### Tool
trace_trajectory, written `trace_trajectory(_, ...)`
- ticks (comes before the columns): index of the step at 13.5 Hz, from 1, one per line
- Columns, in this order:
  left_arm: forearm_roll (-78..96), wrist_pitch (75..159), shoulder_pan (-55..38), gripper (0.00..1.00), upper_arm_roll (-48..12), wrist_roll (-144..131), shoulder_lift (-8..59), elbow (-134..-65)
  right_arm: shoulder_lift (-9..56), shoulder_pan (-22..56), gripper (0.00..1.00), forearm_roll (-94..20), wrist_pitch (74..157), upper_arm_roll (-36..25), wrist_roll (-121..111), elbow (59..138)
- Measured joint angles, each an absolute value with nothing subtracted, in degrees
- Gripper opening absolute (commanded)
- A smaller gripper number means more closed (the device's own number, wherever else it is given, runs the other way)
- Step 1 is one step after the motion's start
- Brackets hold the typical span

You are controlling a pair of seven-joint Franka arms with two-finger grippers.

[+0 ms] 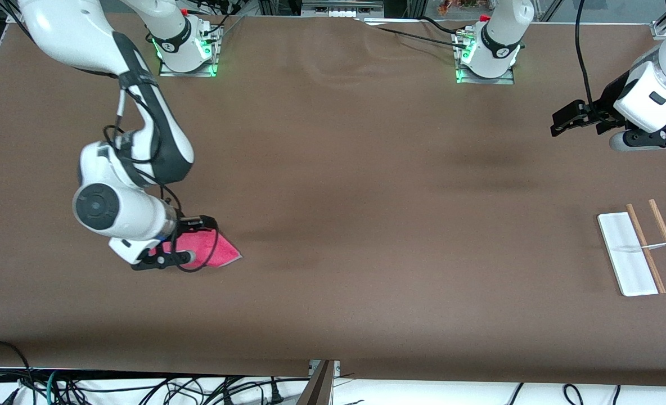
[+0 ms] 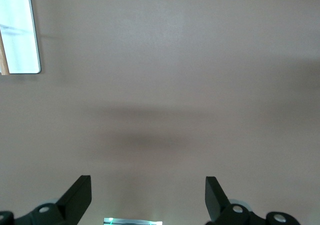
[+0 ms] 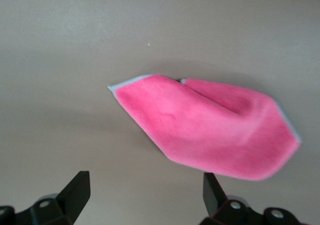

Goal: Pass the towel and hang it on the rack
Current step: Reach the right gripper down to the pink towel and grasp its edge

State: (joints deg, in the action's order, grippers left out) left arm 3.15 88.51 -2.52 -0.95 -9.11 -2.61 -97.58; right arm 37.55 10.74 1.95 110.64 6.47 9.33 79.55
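Observation:
The pink towel [image 1: 220, 250] lies folded on the brown table toward the right arm's end, pale trim showing at its edges. My right gripper [image 1: 184, 243] hangs well above the towel, open and empty. In the right wrist view the towel [image 3: 220, 130] lies just ahead of the open right gripper [image 3: 145, 191], one corner near one fingertip [image 3: 212, 185]. The rack [image 1: 625, 253] stands toward the left arm's end, with a white base, two wooden rods [image 1: 645, 247] and a thin silvery crossbar [image 1: 656, 246]. My left gripper [image 1: 561, 121] waits open in the air above the table; it also shows in the left wrist view [image 2: 147, 195].
The rack's white base [image 2: 20, 30] shows at the edge of the left wrist view. The two arm bases [image 1: 187, 50] stand along the table's edge farthest from the front camera. Cables hang below the table's near edge [image 1: 142, 388].

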Motion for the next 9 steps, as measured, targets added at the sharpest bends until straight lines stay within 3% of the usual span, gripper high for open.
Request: trace_trajectory(9,3.1,88.5,-2.5,1.0,-0.9,-9.1,-2.6,-97.6,46.5,14.1,1.0,2.0,123.9,6.3,11.2,80.3)
